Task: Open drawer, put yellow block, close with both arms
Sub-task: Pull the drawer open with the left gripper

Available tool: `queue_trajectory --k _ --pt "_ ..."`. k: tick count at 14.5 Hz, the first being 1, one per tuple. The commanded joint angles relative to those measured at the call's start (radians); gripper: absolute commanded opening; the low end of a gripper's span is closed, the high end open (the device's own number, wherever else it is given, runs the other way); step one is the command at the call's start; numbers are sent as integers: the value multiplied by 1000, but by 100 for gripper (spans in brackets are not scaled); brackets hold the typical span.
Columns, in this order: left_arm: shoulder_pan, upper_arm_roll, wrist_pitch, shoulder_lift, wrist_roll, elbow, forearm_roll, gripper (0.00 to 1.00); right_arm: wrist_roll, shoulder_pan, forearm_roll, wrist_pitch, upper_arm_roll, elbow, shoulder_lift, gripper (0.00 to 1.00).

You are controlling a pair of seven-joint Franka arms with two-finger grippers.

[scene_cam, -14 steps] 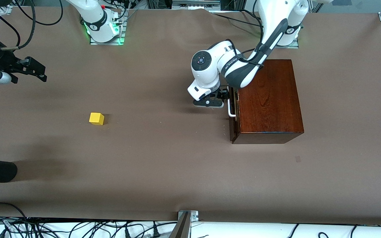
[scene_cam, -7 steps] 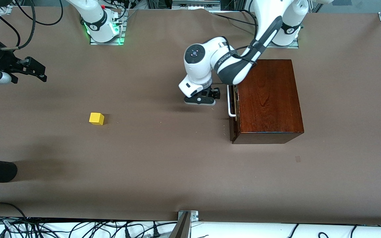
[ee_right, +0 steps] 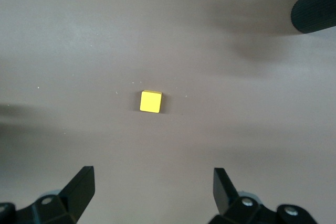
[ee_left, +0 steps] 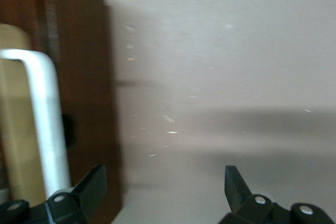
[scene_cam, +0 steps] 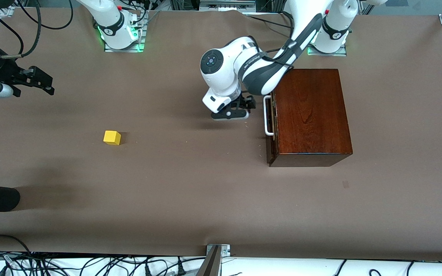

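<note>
- Two grippers, both spread and empty: left gripper [scene_cam: 231, 114] sits just beside the drawer [scene_cam: 270, 115] handle; right gripper [scene_cam: 38, 81] waits high over the table [scene_cam: 190, 191].
- Yellow block [scene_cam: 112, 137] lies toward the right arm's end, well apart from the drawer.

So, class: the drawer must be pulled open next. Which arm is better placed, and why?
Left. Its open claw sits low beside the drawer's white handle; the right claw hangs open toward the yellow block.

Yellow block [scene_cam: 112, 137], red-brn box [scene_cam: 311, 115].
</note>
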Motion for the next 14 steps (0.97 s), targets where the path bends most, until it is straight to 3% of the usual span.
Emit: queue_trajectory --k 1,9,14 --pt "12 17 -96 8 21 44 43 100 1 -5 3 -3 -6 9 1 100" --pt "64 8 -76 20 16 -33 112 100 1 -5 5 -6 -6 9 1 100" --pt "52 6 28 31 -28 -111 111 100 1 -5 5 -8 -12 7 1 100"
